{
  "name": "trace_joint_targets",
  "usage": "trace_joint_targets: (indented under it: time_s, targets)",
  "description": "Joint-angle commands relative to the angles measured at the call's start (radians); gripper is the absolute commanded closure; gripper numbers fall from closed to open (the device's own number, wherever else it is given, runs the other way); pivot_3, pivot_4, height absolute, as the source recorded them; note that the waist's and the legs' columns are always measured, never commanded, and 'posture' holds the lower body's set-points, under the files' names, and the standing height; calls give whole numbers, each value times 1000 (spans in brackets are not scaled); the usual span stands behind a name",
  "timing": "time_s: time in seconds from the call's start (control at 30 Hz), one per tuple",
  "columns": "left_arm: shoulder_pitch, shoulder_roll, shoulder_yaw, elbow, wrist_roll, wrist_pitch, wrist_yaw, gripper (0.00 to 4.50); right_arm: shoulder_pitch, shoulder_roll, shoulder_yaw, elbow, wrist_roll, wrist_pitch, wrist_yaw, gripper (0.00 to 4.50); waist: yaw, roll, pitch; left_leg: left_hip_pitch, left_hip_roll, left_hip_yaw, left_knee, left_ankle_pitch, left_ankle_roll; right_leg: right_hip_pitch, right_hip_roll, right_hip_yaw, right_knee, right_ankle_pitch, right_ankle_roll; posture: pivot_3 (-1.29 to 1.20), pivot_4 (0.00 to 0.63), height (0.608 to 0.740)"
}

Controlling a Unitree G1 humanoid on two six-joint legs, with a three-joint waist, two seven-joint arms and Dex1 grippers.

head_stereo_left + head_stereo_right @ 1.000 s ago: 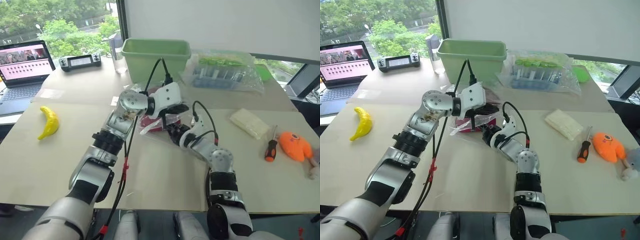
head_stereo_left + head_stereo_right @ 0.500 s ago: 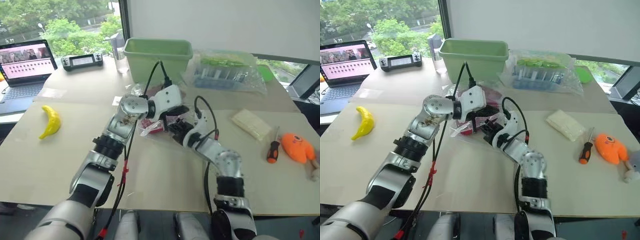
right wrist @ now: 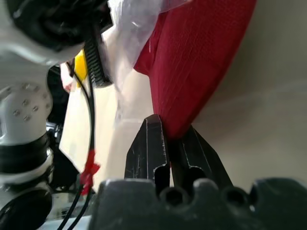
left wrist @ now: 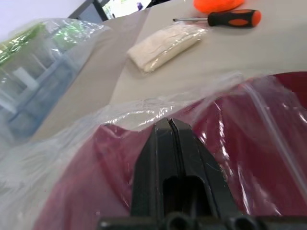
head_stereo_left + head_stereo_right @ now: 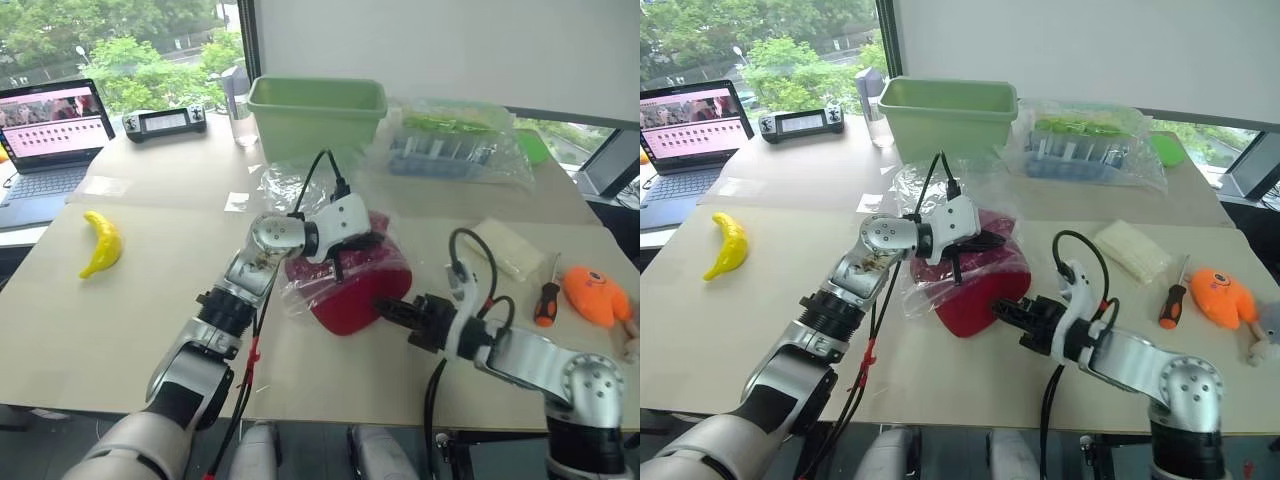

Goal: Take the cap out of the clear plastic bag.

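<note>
Cap (image 5: pixel 352 290) of dark red woven fabric, rounded crown and curved brim, held above the tan table (image 5: pixel 120 320) between the two grippers, brim end pulled clear of its wrapper, crown end partly under the film. Right gripper (image 3: pixel 173 138) clamped on the brim's edge, black fingers pinching the red cloth. Clear plastic bag (image 5: pixel 300 270), thin, glossy and heavily wrinkled, draped over the cap's far half and bunched behind the left gripper (image 4: pixel 168 125), which is closed tight on a fold of that film just above the crown.

Beyond the left gripper: green plastic bin (image 5: pixel 316 115), rectangular and smooth-walled, contents out of sight. Beside the bin, another transparent bag (image 5: pixel 450 150), stuffed with blue and green items. Past the right gripper, toward the table's right edge: pale, flat, crinkly packet (image 5: pixel 510 248), screwdriver (image 5: pixel 545 300) with an orange-and-black handle, and orange plush toy (image 5: pixel 595 295), soft and rounded. Well off to the left arm's outer side: yellow banana (image 5: pixel 100 245), curved and smooth, open laptop (image 5: pixel 50 135), and dark handheld console (image 5: pixel 165 122) near a clear glass (image 5: pixel 238 115).
</note>
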Motion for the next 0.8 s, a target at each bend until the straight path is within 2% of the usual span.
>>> trace_joint_targets:
  time_s: [0.03, 0.1, 0.17, 0.23, 0.37, 0.43, 0.53, 0.73, 0.8]
  targets:
    - [2, -9, 1, -42, -14, -18, 11, 4500, 139, -149, -37, -101, 21, 6, 126, 4437, 3, 0, 0, 0, 0, 0, 0, 0, 0, 0, 0, 0, 0, 0, 1, 0, 150, 737]
    - [8, -11, 0, -46, -15, -17, 11, 4500, 237, -241, -100, -131, 21, 6, 223, 4437, 8, 1, 0, 0, 0, 0, 1, 0, 0, 1, 0, 1, 0, 0, 1, 0, 150, 737]
    - [13, -12, -1, -51, -14, -16, 10, 4500, 287, -294, -119, -140, 21, -19, 272, 4437, 10, 0, -1, 0, 0, 0, 2, 0, 0, 1, 0, 1, 0, 0, 1, 0, 150, 737]
    - [18, -13, -2, -54, -14, -17, 10, 4500, 347, -348, -204, -181, -23, -1, 336, 4437, 14, 1, -1, 1, 0, 0, 3, 0, 0, 3, 0, 1, 0, 0, 1, 0, 150, 737]
    - [23, -17, -3, -56, -16, -16, 8, 4500, 479, -385, -419, -266, -225, 9, 570, 4437, 24, 1, -2, 0, 0, 0, 4, 0, 0, 2, 0, 1, -1, -1, 0, 0, 150, 737]
    - [22, -17, -2, -51, -16, -18, 8, 4500, 532, -383, -480, -265, -275, -2, 638, 4437, 32, 1, -2, -1, 0, 0, 4, 0, 0, 1, 0, 0, -1, 0, 1, 0, 150, 737]
    - [17, -20, -1, -44, -16, -20, 7, 4500, 547, -382, -499, -249, -299, -36, 663, 4437, 41, 1, -2, -2, -1, 0, 5, 0, 0, 1, 0, 0, -2, 0, 1, 0, 150, 737]
    - [-14, -16, 16, -33, -25, -15, 7, 4500, 515, -378, -414, -256, -328, -76, 638, 4437, 41, 1, -2, -2, -1, 0, 6, 0, 0, 1, 0, 0, -2, -1, 0, 0, 150, 737]
    - [-17, -1, 17, -9, -16, -35, 8, 4500, 560, -378, -486, -274, -343, -69, 712, 4437, 42, 1, -2, -2, -1, 0, 5, 0, 0, 1, 0, 0, -2, 0, 1, 0, 150, 737]
